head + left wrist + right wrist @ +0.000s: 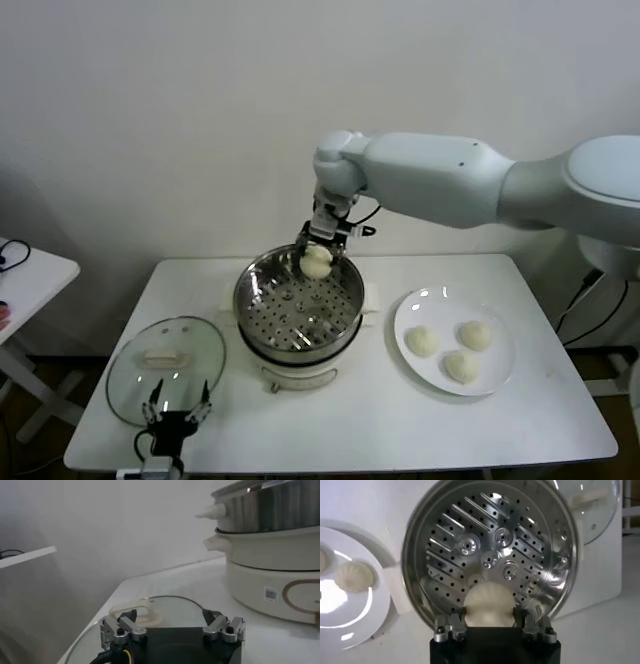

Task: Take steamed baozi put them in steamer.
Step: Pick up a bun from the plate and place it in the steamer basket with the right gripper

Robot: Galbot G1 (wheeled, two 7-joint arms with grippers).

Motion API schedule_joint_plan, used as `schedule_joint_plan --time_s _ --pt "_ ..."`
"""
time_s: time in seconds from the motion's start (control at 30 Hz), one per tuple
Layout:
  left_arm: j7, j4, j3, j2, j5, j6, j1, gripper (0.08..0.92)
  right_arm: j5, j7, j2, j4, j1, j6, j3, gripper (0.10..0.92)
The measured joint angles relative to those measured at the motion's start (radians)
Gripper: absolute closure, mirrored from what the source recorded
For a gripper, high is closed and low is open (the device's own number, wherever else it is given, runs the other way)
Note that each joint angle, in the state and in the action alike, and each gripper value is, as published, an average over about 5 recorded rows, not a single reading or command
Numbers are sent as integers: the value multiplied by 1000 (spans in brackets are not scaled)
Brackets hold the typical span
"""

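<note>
A baozi point(317, 262) is sitting pinched between the fingers of the right end effector point(318, 246), which is gripping it over the far rim of the steamer point(297, 300), so the bun is hanging directly below the tool with the perforated tray right underneath it; the right wrist view is showing the same thing, the bun point(489, 605) filling the gap between the fingers above the bare tray point(490, 550). Nothing is lying in the steamer yet, so the coming move looks to be a plain lowering and letting go, with no sideways travel needed. The other three buns are waiting on the white plate point(500, 375) just beside the steamer, on the right arm's side, which makes that arm the nearer one for them. The left end effector point(175, 412) is idling with its fingers spread wide over the near edge of the glass lid point(150, 345), on the steamer's other side on the worktop point(380, 430).
</note>
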Motion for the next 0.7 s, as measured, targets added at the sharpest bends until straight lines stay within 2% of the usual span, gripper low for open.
schedule_joint_plan --time_s 0.33,0.7 --pt "-7 11 2 0 9 -7 0 177 -119 33 73 -146 -112 71 51 381" --pt "-8 14 2 0 10 -10 -3 177 -180 58 122 -254 -175 113 89 378"
